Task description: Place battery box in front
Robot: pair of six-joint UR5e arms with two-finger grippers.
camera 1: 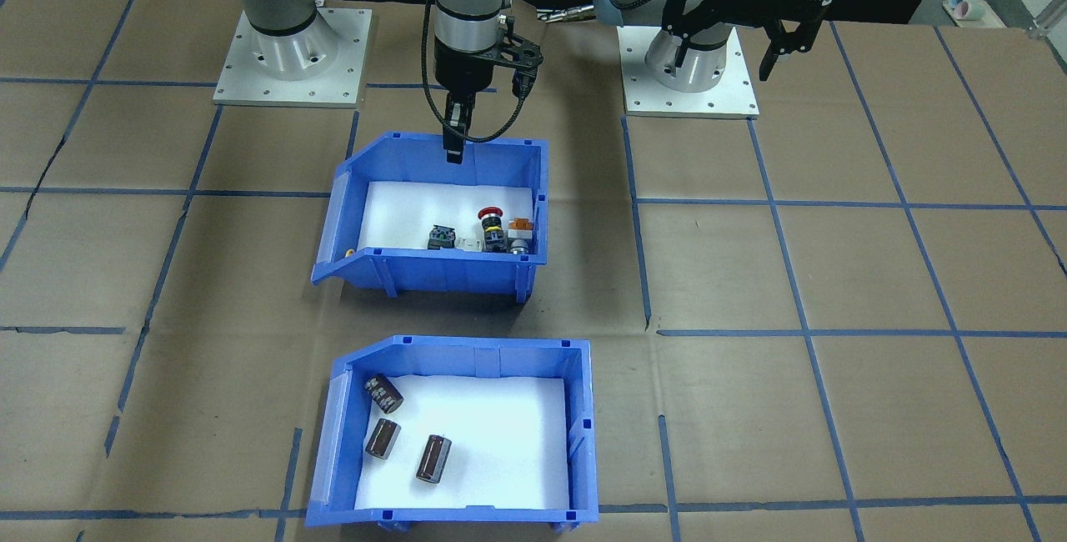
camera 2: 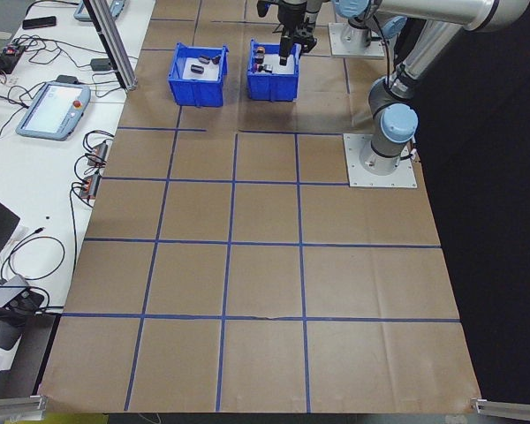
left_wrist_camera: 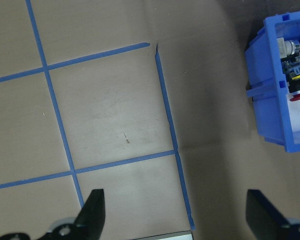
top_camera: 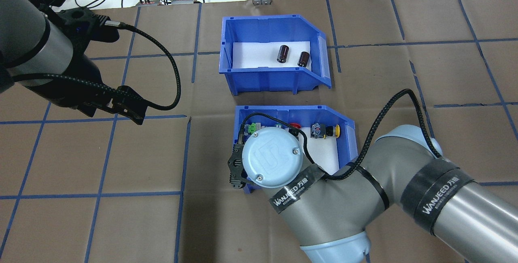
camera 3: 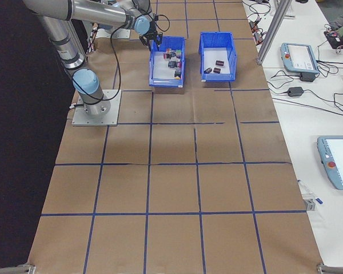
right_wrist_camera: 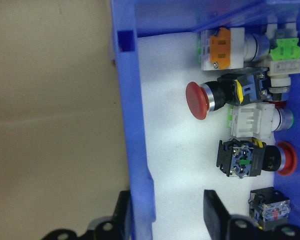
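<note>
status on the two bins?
Right gripper astride switch bin back wall, open. Left gripper open, idle. Battery box untouched, farther out. Nothing between them.

Third cell: hidden behind battery box (top_camera: pixel 269 79) near wall, overhead view.
Switch bin (top_camera: pixel 347 133): partly covered by right arm (top_camera: pixel 364 206).
</note>
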